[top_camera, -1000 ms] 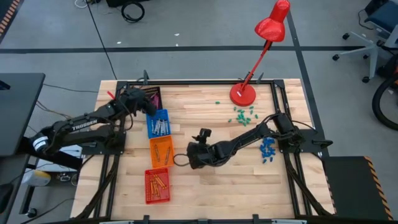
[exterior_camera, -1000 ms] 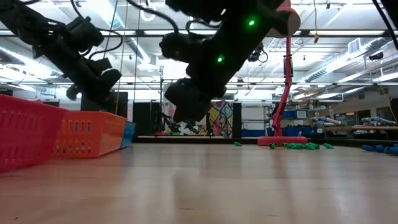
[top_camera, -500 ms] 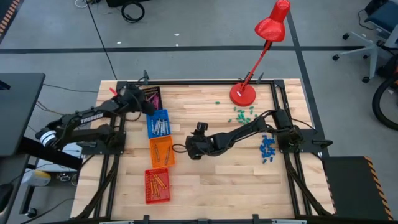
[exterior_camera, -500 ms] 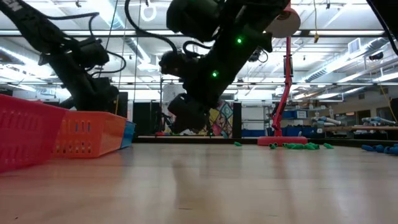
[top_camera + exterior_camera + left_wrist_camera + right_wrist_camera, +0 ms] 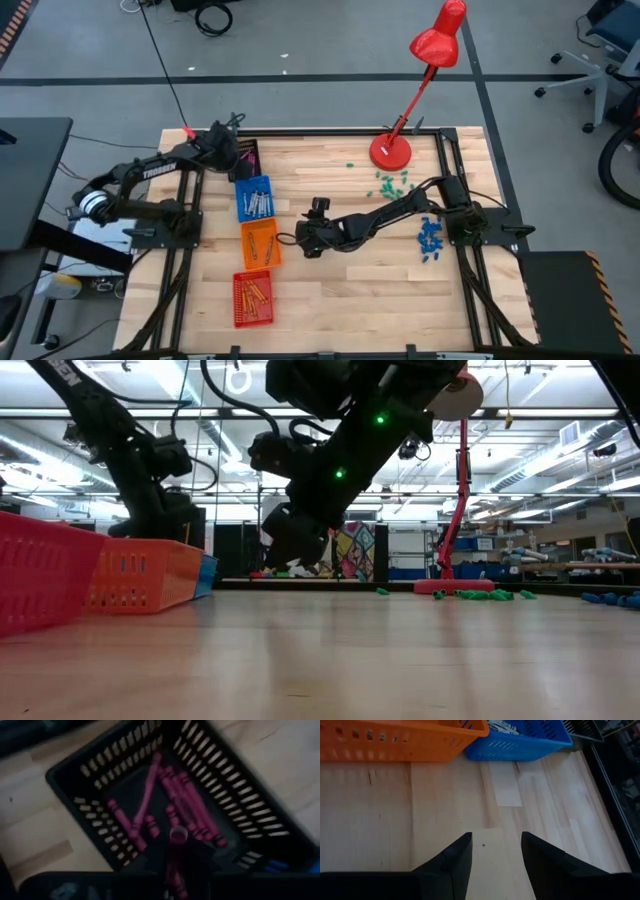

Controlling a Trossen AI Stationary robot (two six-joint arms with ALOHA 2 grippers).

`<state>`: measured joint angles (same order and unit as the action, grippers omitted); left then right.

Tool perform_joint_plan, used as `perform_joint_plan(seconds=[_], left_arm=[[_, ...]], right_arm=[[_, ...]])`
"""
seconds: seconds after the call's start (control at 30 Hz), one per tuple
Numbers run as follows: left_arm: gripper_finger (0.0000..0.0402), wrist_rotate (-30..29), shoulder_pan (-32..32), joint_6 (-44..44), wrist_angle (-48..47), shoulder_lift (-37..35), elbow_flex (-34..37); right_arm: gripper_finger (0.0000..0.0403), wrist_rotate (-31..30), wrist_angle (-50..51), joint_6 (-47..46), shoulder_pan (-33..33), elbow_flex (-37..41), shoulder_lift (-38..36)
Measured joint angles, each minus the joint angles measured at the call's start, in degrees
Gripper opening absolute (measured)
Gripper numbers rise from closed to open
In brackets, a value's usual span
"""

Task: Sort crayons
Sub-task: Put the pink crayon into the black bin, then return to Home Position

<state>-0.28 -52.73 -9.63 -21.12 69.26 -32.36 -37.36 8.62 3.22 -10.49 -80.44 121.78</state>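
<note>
A black basket (image 5: 235, 795) at the table's far left holds several magenta crayons (image 5: 190, 800) lying on its floor. My left gripper (image 5: 176, 851) hangs over this basket (image 5: 246, 158), pointing steeply down, shut on one more magenta crayon (image 5: 177, 835). Along the table's left side stand a blue basket (image 5: 254, 198) with grey crayons, an orange basket (image 5: 259, 243) and a red basket (image 5: 252, 298) with orange crayons. My right gripper (image 5: 495, 851) stands open over bare wood just right of the orange basket (image 5: 395, 742), nothing between its fingers. My left gripper pinches a magenta crayon between its two fingers (image 5: 155, 852), which point steeply down from above. The crayon's free end (image 5: 177, 834) sticks out past the fingertips, lifted clear above the crayons in the black basket. The fingers hide the rest of the crayon.
A red desk lamp's base (image 5: 390, 152) stands at the far right. Green bits (image 5: 391, 185) lie near it and blue bits (image 5: 430, 240) lie toward the right edge. Bare wood fills the middle and the near right of the table (image 5: 380, 290).
My left gripper has moved lower over the black basket with the magenta crayon. My right gripper has shifted a little toward the far edge beside the orange basket, still open.
</note>
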Motion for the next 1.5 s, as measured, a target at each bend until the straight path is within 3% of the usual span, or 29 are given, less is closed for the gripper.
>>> perform_joint_plan(seconds=[0.47,0.87,1.1,1.2,1.33,1.5], left_arm=[[0.0165,0.1,-0.1,2.6,-0.6,-0.1,-1.6],[0.0172,-3.2,11.0,6.1,2.6,-14.4,-0.1],[0.0172,-4.4,18.0,3.0,6.9,-24.6,6.2],[0.0172,-5.4,21.3,1.8,11.4,-28.3,9.8],[0.0172,-5.9,24.6,1.4,17.9,-32.1,15.1],[0.0172,-6.1,27.0,0.4,18.5,-36.6,17.6]], right_arm=[[0.0172,-1.0,3.5,-2.2,-1.0,0.0,-2.2],[0.0145,-2.4,10.3,-8.5,2.0,2.0,-4.4],[0.0142,-7.2,8.4,-13.5,2.4,11.6,-16.5],[0.0142,-9.0,2.6,-14.7,2.3,18.3,-23.6],[0.014,-7.0,-6.9,-14.6,2.7,28.4,-32.4],[0.0133,-4.3,-12.9,-17.0,3.5,39.3,-42.4]])
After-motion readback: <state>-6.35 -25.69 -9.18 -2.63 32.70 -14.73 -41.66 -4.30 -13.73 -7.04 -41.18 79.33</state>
